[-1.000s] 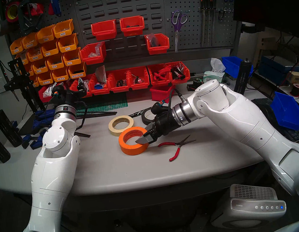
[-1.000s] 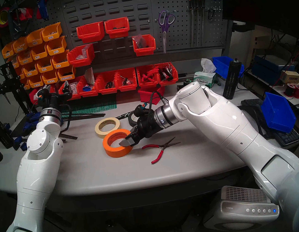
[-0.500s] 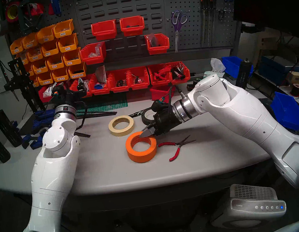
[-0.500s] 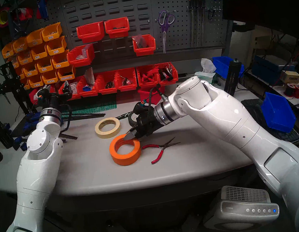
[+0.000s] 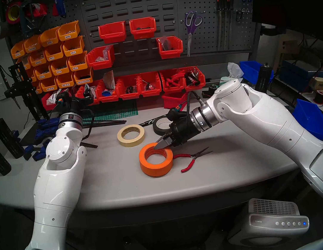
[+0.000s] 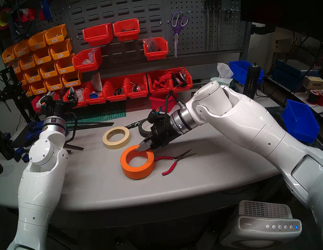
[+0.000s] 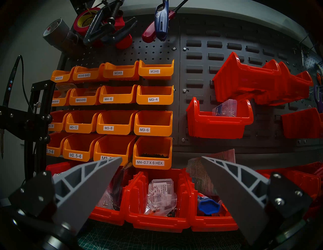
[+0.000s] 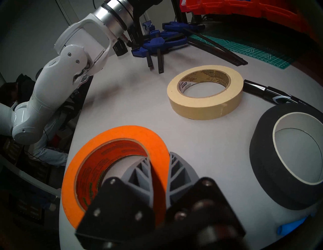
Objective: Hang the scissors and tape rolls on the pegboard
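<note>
My right gripper (image 5: 159, 145) (image 8: 160, 157) is shut on the far wall of the wide orange tape roll (image 5: 156, 169) (image 6: 136, 172) (image 8: 113, 134). One finger is inside the core and one outside. The roll lies flat on the table. The cream tape roll (image 5: 132, 140) (image 8: 206, 108) and the black tape roll (image 5: 157, 129) (image 8: 272, 174) lie flat on the table behind it. The purple-handled scissors (image 5: 192, 27) hang on the pegboard (image 5: 204, 0) at the back right. My left gripper (image 5: 87, 92) (image 7: 160, 158) is open and empty, facing the bins at the back left.
Red-handled needle-nose pliers (image 5: 192, 157) lie just right of the orange roll, their handle against it. A black marker (image 8: 272, 94) lies behind the black roll. Red bins (image 5: 130, 86) line the back, with a green cutting mat (image 5: 110, 112) and blue clamps (image 8: 157, 43) at the back left.
My right gripper moved the orange roll right and toward the table front, then closed on its wall. The pliers shifted slightly. The left arm has not moved.
</note>
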`<action>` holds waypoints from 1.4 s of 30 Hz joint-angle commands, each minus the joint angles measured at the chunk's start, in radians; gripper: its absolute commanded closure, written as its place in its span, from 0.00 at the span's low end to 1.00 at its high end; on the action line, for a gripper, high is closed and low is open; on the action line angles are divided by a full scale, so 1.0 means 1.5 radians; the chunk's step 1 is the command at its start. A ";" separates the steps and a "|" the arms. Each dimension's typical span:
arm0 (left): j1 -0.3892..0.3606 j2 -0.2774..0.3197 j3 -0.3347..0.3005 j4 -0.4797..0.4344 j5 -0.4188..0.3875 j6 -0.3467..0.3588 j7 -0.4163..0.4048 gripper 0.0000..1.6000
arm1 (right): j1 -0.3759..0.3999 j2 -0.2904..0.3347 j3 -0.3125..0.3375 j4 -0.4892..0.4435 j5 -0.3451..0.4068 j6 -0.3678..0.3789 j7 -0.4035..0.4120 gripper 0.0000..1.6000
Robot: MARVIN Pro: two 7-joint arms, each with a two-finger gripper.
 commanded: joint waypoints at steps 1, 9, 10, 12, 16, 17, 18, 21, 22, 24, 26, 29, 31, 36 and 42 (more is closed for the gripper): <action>-0.024 0.001 -0.006 -0.020 0.000 -0.012 -0.001 0.00 | -0.022 0.010 0.025 -0.018 0.031 -0.037 0.027 1.00; -0.024 0.001 -0.006 -0.020 0.000 -0.012 -0.001 0.00 | -0.057 0.009 0.044 -0.027 0.042 -0.081 0.016 1.00; -0.024 0.001 -0.006 -0.020 0.000 -0.012 -0.001 0.00 | -0.061 0.008 0.047 -0.028 0.045 -0.085 0.013 1.00; -0.024 0.001 -0.006 -0.020 0.000 -0.012 -0.001 0.00 | -0.067 0.008 0.051 -0.030 0.045 -0.092 0.010 1.00; -0.024 0.001 -0.006 -0.020 0.000 -0.012 -0.001 0.00 | -0.084 -0.001 0.069 -0.031 0.050 -0.118 -0.011 1.00; -0.024 0.001 -0.006 -0.020 0.000 -0.012 -0.001 0.00 | -0.088 -0.004 0.073 -0.029 0.052 -0.127 -0.013 1.00; -0.024 0.001 -0.006 -0.020 0.000 -0.012 -0.001 0.00 | -0.093 -0.009 0.081 -0.027 0.057 -0.137 -0.021 1.00; -0.024 0.001 -0.006 -0.020 0.000 -0.011 -0.001 0.00 | -0.103 -0.020 0.095 -0.026 0.064 -0.160 -0.035 1.00; -0.024 0.001 -0.006 -0.020 0.000 -0.011 -0.001 0.00 | -0.108 -0.024 0.100 -0.026 0.067 -0.171 -0.041 1.00; -0.024 0.001 -0.006 -0.020 0.000 -0.011 -0.001 0.00 | -0.115 -0.030 0.107 -0.025 0.071 -0.185 -0.051 1.00; -0.024 0.001 -0.006 -0.020 0.000 -0.011 -0.001 0.00 | -0.122 -0.036 0.113 -0.025 0.074 -0.199 -0.059 1.00; -0.024 0.001 -0.006 -0.020 0.000 -0.011 -0.001 0.00 | -0.129 -0.043 0.119 -0.024 0.076 -0.220 -0.067 1.00; -0.024 0.001 -0.006 -0.020 0.000 -0.011 -0.001 0.00 | -0.133 -0.046 0.123 -0.023 0.077 -0.231 -0.069 1.00; -0.024 0.001 -0.006 -0.020 0.000 -0.011 -0.001 0.00 | -0.144 -0.054 0.129 -0.023 0.075 -0.272 -0.078 1.00; -0.024 0.001 -0.006 -0.020 0.000 -0.012 -0.001 0.00 | -0.161 -0.065 0.142 -0.018 0.074 -0.323 -0.094 1.00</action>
